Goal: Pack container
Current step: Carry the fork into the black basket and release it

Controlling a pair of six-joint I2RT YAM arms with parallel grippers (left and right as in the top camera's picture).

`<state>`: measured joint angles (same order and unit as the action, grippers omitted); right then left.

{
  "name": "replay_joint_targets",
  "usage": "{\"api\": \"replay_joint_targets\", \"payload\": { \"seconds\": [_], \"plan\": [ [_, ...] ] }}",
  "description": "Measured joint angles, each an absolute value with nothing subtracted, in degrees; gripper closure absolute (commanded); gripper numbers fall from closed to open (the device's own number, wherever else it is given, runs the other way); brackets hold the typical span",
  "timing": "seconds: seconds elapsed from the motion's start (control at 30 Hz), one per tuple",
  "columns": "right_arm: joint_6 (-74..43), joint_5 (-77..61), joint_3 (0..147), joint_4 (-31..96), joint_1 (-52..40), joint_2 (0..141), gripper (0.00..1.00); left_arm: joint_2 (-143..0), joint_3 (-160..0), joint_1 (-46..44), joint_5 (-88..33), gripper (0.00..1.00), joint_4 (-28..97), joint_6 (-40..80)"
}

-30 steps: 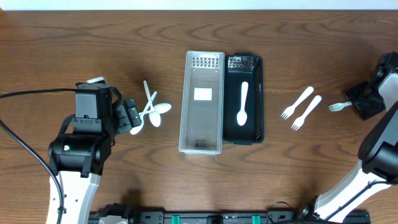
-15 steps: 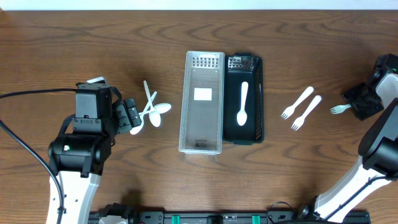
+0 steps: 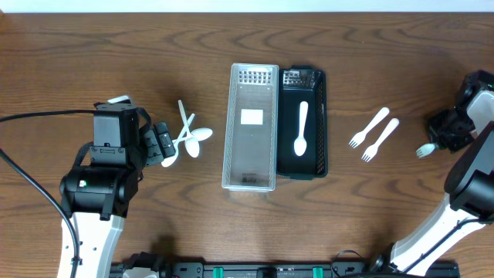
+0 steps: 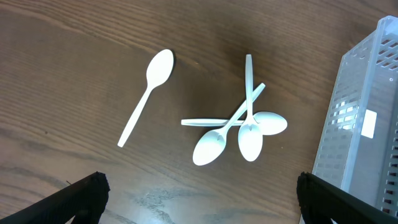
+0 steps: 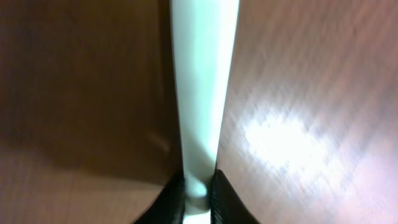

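A clear plastic container lies mid-table beside a black tray that holds one white spoon. At the far right my right gripper is shut on the handle of a white fork. In the right wrist view that fork's handle runs up from between the pinching fingers. Two more forks lie right of the tray. My left gripper stands wide open next to a crossed pile of spoons. A single spoon lies left of the pile.
The clear container's perforated wall fills the right edge of the left wrist view. The table's far edge runs along the top of the overhead view. Both arm bases stand at the near edge, left and right.
My right gripper has shut on the fork at the far right and shifted it slightly toward the near edge. The left arm has not moved.
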<state>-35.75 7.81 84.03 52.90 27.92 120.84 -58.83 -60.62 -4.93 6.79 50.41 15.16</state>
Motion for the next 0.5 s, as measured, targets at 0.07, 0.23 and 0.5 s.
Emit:
{"api": "replay_joint_targets", "payload": {
  "seconds": [0.07, 0.23, 0.5],
  "plan": [
    [-35.9, 8.3, 84.3, 55.0, 27.2, 120.8, 0.99, -58.8, -60.6, -4.9, 6.8, 0.02, 50.4, 15.2],
    [-35.9, 8.6, 84.2, 58.2, 21.3, 118.8, 0.99, -58.8, -60.6, -4.9, 6.8, 0.02, 50.4, 15.2],
    [-35.5, 7.5, 84.4, 51.4, -1.8, 97.5, 0.99, -58.8, -60.6, -4.9, 6.8, 0.02, 50.4, 15.2]
  ]
}}
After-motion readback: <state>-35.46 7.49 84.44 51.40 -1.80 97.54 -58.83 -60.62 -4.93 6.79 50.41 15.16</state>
